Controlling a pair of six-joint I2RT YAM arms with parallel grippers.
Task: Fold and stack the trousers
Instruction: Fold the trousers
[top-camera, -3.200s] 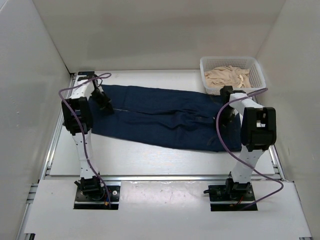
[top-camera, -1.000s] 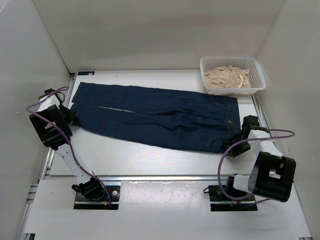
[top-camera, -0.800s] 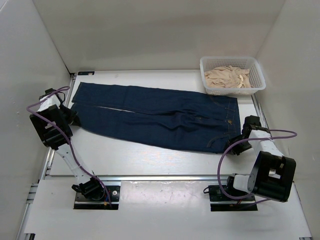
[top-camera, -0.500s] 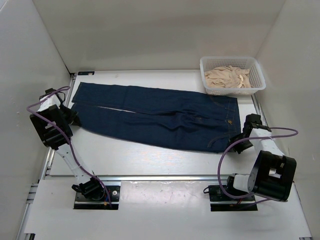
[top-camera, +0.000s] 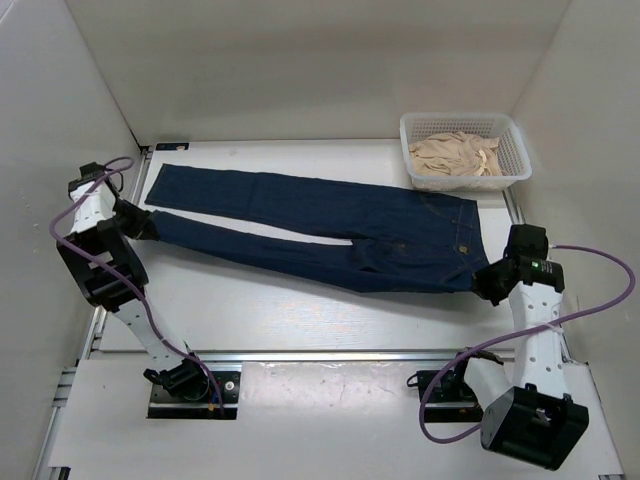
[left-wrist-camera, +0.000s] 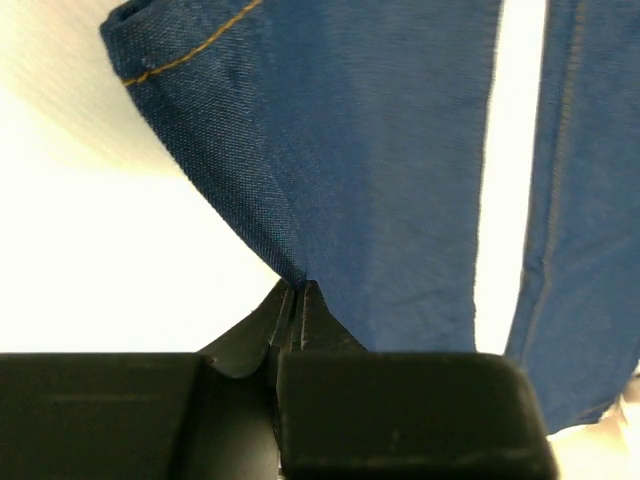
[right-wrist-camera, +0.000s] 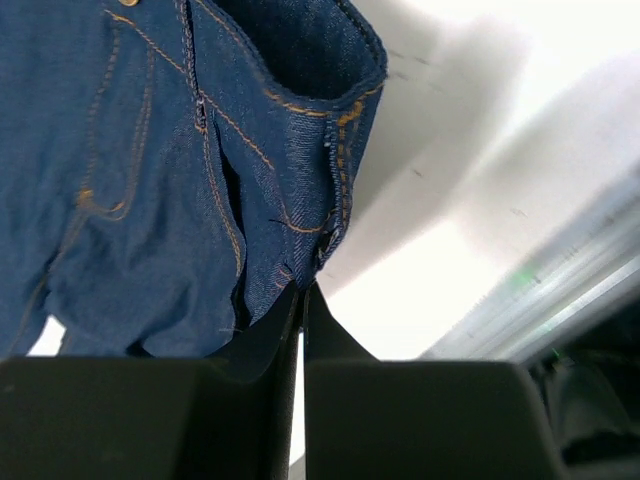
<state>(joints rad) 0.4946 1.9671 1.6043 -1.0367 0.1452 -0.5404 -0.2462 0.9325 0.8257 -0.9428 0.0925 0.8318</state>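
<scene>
White panels wall in a pale bench (top-camera: 300, 312). Across its middle the trousers (top-camera: 400, 235) stretch lengthwise, with the waistband to the right and the leg ends to the left. They are dark navy denim with a fine twill weave, and tan stitching runs along the seams, pockets and hem. The two legs part into a narrow V, and a strip of bench shows between them. The left claw (left-wrist-camera: 297, 290) is pinched tight on a fold of the near leg close to its hem, and the cloth fans out from its tips. The right claw (right-wrist-camera: 300, 290) is clamped on the waistband's near corner. At the far right corner stands a white mesh basket (top-camera: 516, 150) holding crumpled beige cloth (top-camera: 452, 155), apart from the jeans. Purple cables (top-camera: 150, 320) loop along both arms.
</scene>
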